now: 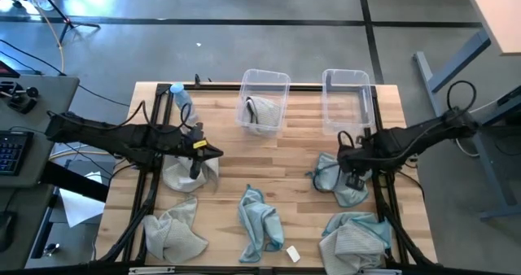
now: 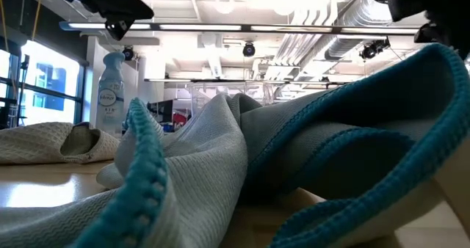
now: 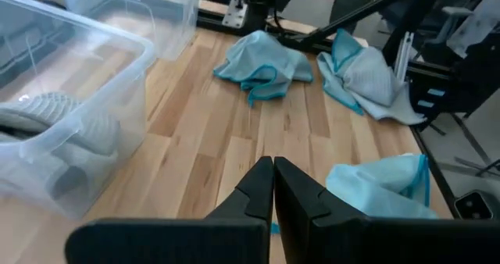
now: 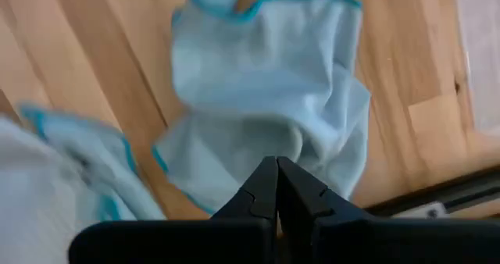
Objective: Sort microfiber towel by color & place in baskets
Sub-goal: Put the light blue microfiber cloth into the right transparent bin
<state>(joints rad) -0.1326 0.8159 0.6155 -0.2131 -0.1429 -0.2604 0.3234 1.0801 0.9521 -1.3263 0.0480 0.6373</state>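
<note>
Blue-teal towel (image 4: 266,92) lies on the table just beyond the right gripper (image 4: 276,164), jaws pressed together, empty.

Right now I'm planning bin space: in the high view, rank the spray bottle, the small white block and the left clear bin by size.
1. Left clear bin
2. Spray bottle
3. Small white block

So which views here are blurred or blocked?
Low view: a blue-edged towel right at the lens fills most of the frame. Right wrist view: the blue towel and wood look smeared. High and left wrist views are sharp.
</note>
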